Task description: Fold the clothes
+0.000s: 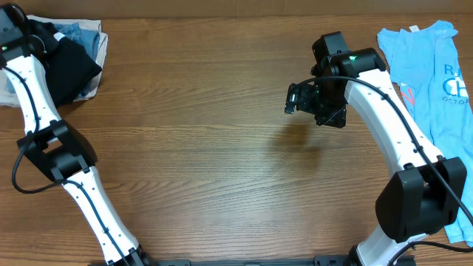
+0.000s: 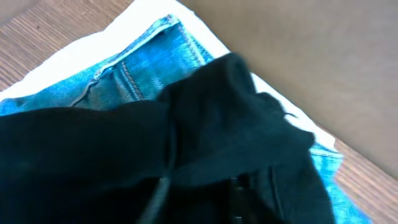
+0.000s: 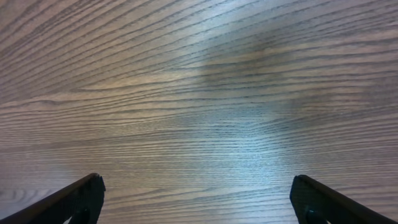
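Overhead, the black T-shirt (image 1: 70,66) lies folded on top of the denim garment (image 1: 80,31), in a far corner of the table (image 1: 207,170). A white cloth (image 1: 101,52) shows under the denim's edge. The left gripper (image 1: 31,37) hangs right over the denim. Its wrist view is partly filled with black fabric, and the dark shapes at the bottom edge could be fingers or folds. I cannot tell whether its 2 fingers are spread or pinching cloth. The right gripper (image 1: 299,98) hovers well apart from the denim over bare wood, its 2 fingers (image 3: 74,202) spread wide with nothing between them. A light blue T-shirt (image 1: 429,66) lies farther from the denim than anything else.

The black shirt looks light, limp and without stiffness. From 1 pinch it would likely sag into a rope and hide its own shape. It seems sturdy enough, though it may drag the denim along if the pinch goes deep. A raised ridge of the top layer looks like the safest first hold. For spreading, 2 holds at the shoulders or hem corners would suit, but neither can be made out in the folded shirt.
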